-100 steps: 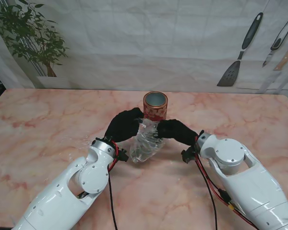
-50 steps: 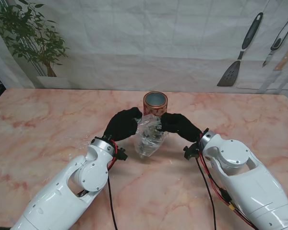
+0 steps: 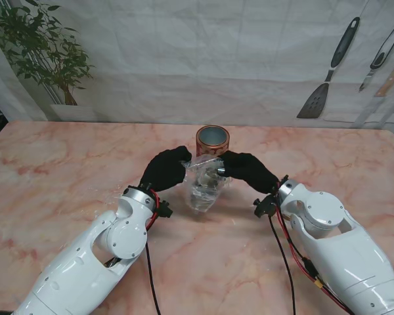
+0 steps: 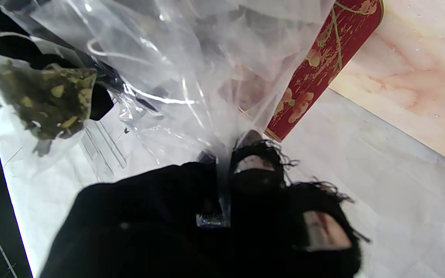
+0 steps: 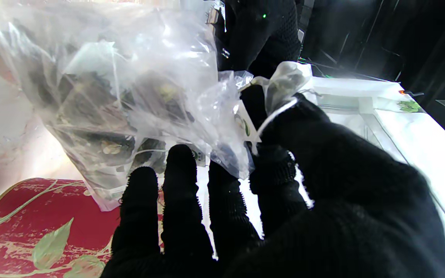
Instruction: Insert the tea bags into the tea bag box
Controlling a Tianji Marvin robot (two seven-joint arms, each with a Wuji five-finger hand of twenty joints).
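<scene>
Marble table [image 3: 52, 170] under us, arms reaching in from both near corners. Our right hand holds a tea bag and our left hand [image 3: 164, 168] is pinched on the top edge of the clear plastic bag [image 3: 205, 187], which hangs from it off the table. Tea bags [image 5: 106, 112] sit inside it. The red tea bag box [image 3: 213, 142] stands upright and open just beyond the bag.

Bright, even; wrist views blurry w/ glare
</scene>
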